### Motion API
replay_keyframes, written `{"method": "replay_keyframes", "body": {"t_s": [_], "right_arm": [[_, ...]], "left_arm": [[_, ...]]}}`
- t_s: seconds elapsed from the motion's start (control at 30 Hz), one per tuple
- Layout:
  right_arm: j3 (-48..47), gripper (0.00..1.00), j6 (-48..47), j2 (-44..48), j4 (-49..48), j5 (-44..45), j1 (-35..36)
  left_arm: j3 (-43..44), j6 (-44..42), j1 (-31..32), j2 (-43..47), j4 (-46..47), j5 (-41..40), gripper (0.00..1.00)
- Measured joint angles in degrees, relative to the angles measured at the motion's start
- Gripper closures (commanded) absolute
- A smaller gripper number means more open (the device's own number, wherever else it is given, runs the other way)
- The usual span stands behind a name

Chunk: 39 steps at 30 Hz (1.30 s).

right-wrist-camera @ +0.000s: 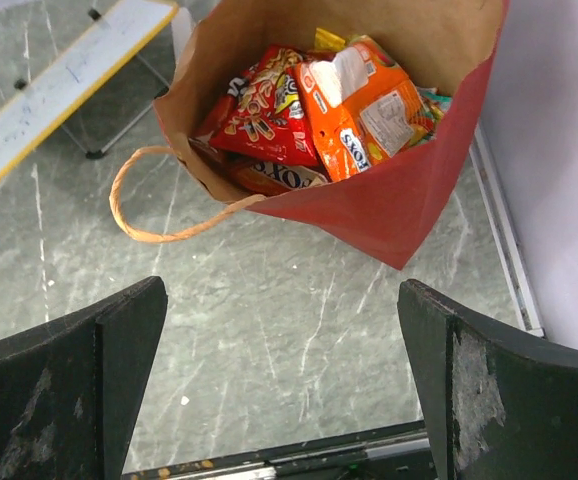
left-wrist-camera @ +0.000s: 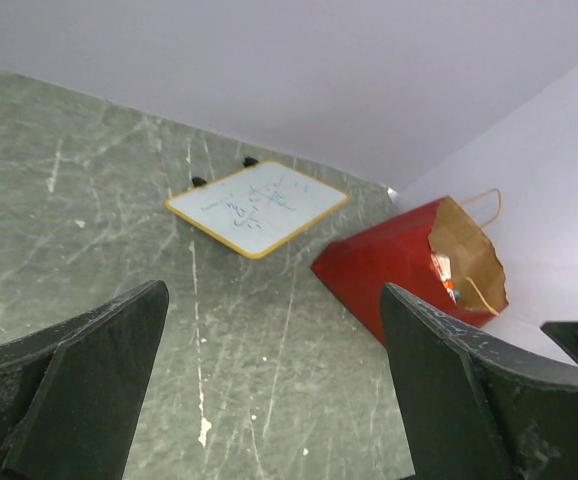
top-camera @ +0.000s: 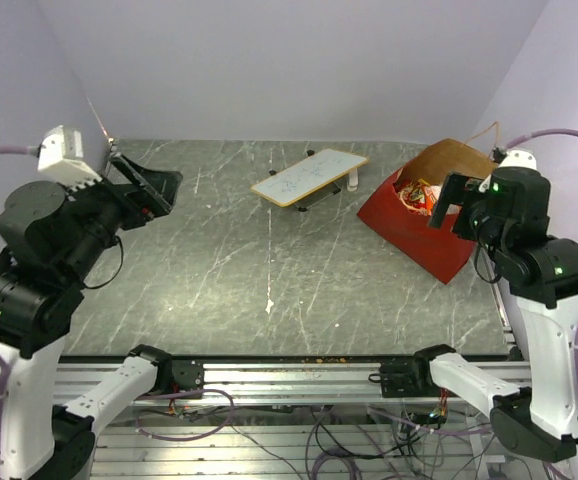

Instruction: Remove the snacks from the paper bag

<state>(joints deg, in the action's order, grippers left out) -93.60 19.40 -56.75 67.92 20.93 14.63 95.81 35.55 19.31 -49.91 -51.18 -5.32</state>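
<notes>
While the overhead view puts the paper bag (top-camera: 414, 240) upright at the far right of the table (top-camera: 269, 290), its mouth faces up, and the snacks (top-camera: 416, 196) sit bunched inside it. The right gripper (top-camera: 447, 205) hangs just over that mouth. The left gripper (top-camera: 149, 190) waits well apart at the far left, and a white board (top-camera: 309, 177) stands between them.

From the left wrist, that claw's fingers are spread wide with nothing between them, and the bag lies far across the table.

From the right wrist, the fingers are likewise wide apart and empty, looking at a slant into the bag. A red packet (right-wrist-camera: 264, 115) and an orange packet (right-wrist-camera: 364, 105) lie uppermost, and a string handle (right-wrist-camera: 144, 215) loops out to one side.

The orange packet looks the easiest first pick. The claw should probably come down with its fingers straddling the packet's raised edge, clear of the paper wall and the handle, so the bag itself is not pinched. Crinkly foil may slip, so a firm close before lifting straight out seems wise.
</notes>
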Motion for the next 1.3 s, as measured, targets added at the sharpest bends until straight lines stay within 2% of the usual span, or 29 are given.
{"method": "replay_keyframes", "body": {"t_s": [0.17,0.3,0.47,0.63,0.7,0.9,1.13,1.23,1.3], "right_arm": [[0.5,0.10,-5.7,-4.1,-2.0,-3.5,-0.1],[3.0,0.11,-12.5,-6.6,-5.6,-9.0,-0.1],[8.1,0.12,-20.4,-4.6,-8.7,-15.8,-0.2],[8.1,0.33,-26.2,-4.6,-12.5,-15.6,-0.2],[7.9,0.37,-28.0,-5.9,-13.4,-14.5,0.1],[8.0,0.38,-30.4,-10.6,-14.9,-14.3,0.9],[8.9,0.44,-30.3,-11.6,-15.5,-14.1,1.2],[9.2,0.35,-29.8,-11.7,-15.9,-14.5,1.3],[10.0,0.32,-29.2,-11.2,-16.5,-15.7,1.4]], "left_arm": [[-2.0,0.4,0.0,-3.4,2.3,4.7,0.04],[-1.9,-0.3,0.0,-6.6,3.0,7.5,0.04],[-1.9,-0.7,-0.1,-9.8,3.3,10.9,0.04],[-1.7,-0.8,-0.1,-12.0,5.4,15.0,0.07],[-1.4,-0.8,-0.2,-13.6,6.1,16.7,0.08],[-0.8,-0.8,-0.2,-17.4,7.3,20.7,0.09],[-0.9,0.3,-0.2,-15.8,7.8,22.8,0.09],[-2.6,1.7,-0.2,-12.9,8.2,23.1,0.09],[-4.2,2.8,-0.2,-10.7,8.3,23.2,0.09]]}}
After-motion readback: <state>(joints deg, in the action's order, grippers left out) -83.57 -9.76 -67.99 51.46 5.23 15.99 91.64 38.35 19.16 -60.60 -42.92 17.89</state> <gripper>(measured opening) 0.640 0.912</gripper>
